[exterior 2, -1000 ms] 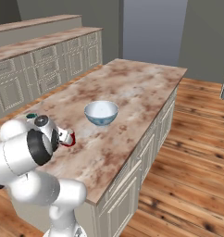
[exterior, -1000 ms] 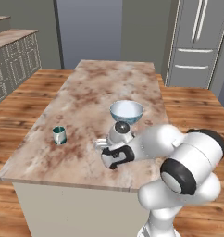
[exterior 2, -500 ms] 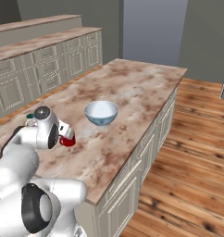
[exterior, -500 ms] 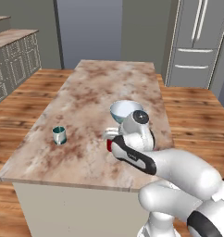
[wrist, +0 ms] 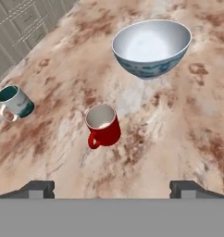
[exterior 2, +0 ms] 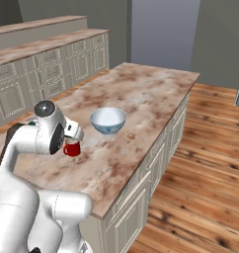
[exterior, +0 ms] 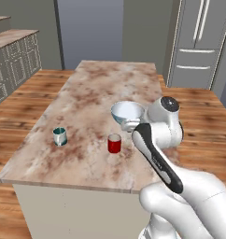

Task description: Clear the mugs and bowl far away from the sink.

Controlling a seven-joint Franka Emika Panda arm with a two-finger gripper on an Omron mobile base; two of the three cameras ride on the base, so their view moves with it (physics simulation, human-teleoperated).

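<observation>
Your gripper [wrist: 112, 189] hangs wide open above the marbled surface [wrist: 188, 139], holding nothing, its two finger tips spread far apart. Nearest you stands the red mug [wrist: 103, 124], upright and free. Off to one side, well apart, you see the teal mug [wrist: 15, 102], also upright. Beyond the red mug sits the bowl [wrist: 152, 46], resting on the surface.

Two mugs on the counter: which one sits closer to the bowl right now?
The red mug, standing upright a short way from the bowl. The teal mug stands farther off, toward the counter's other long edge, with the red one closer to the bowl.
</observation>
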